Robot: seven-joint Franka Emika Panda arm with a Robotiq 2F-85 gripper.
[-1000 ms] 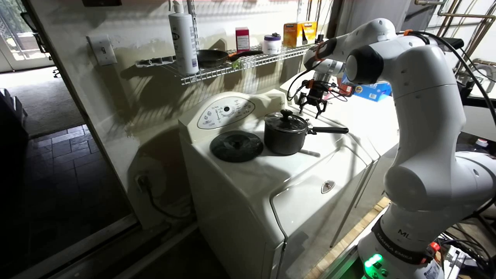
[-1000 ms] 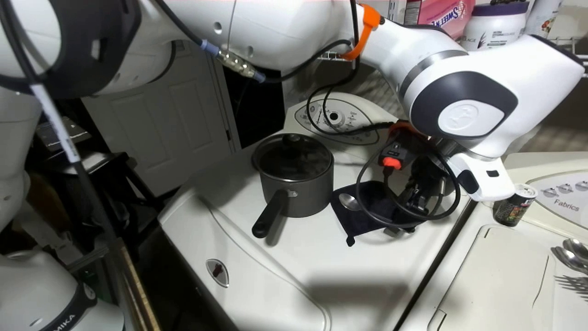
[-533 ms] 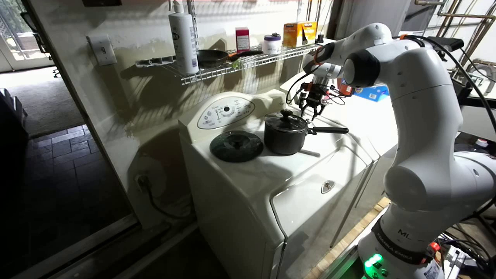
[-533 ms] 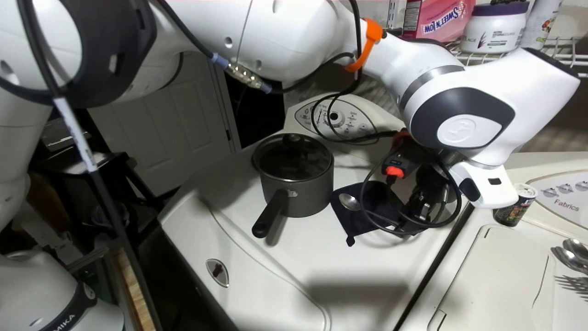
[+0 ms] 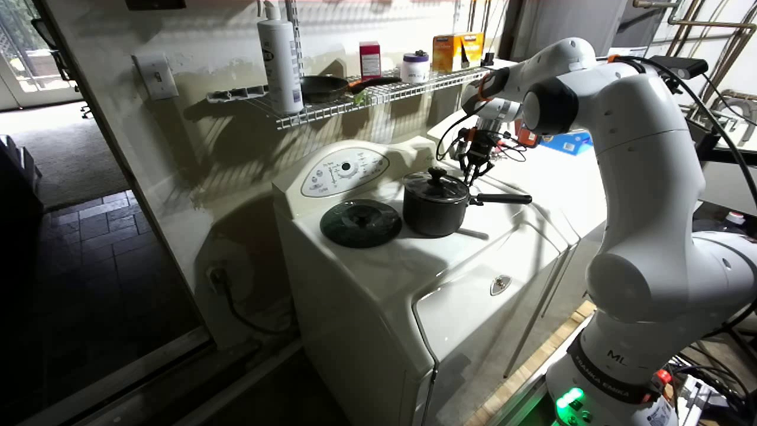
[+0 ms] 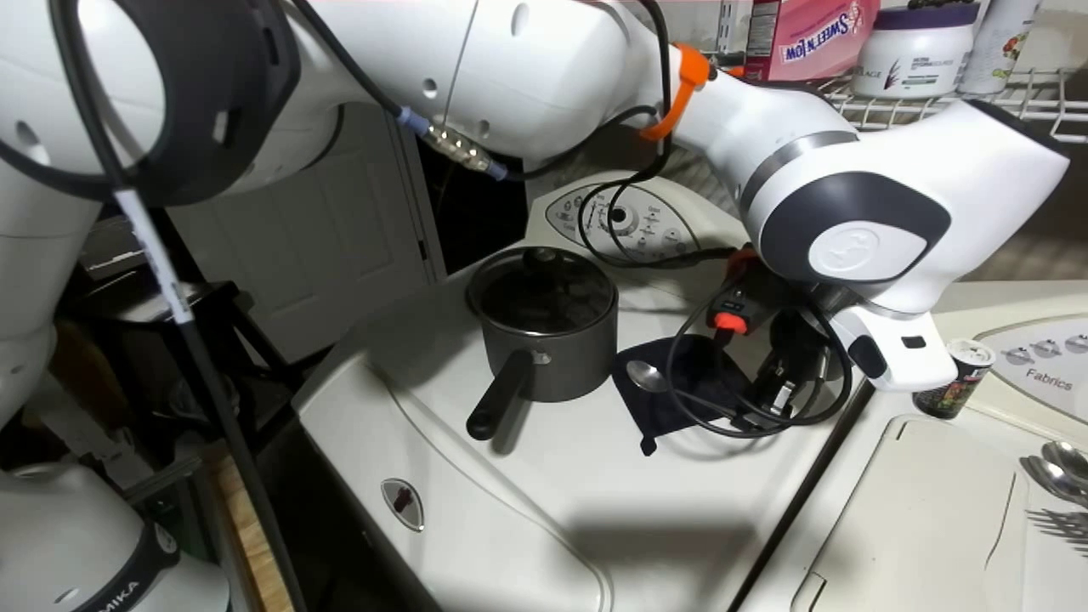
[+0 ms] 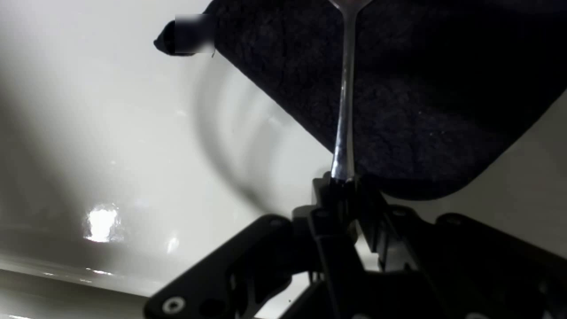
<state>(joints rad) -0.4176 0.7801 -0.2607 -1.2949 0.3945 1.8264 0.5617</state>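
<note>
The black two-fingered metal gripper [image 7: 343,190] has its fingertips pinched together on the handle tip of a shiny silver metal spoon [image 7: 346,110], which runs off towards 12 o'clock in the wrist view; the grasp, I'd judge, is done!

Now the big stuff: the broad white enamel appliance [image 6: 578,476] carries the action in both exterior views; a second white appliance with a pale lid [image 6: 901,510] sits alongside, around 4 o'clock from the gripper in an exterior view; then comes the dark grey metal saucepan with a glass lid and black handle [image 6: 561,365], upright between 9 and 10 o'clock, apart from the gripper there; between 8 and 9 o'clock from the saucepan, in an exterior view, lies a flat, dark, round disc [image 5: 355,231], and what it is I can't tell.

Smaller now: the dark navy four-cornered fabric mat [image 6: 667,414] lies just beside the saucepan; a black cylindrical can with a pale top [image 6: 942,395] stands at 3 o'clock from the gripper; loose silver cutlery [image 6: 1054,478] is further out, between 3 and 4.

And the spoon itself: its bowl is over the mat, between 9 and 10 o'clock from the gripper; any gap beneath, I can't tell; grip made, then, and moving away from the mat not yet done!
</note>
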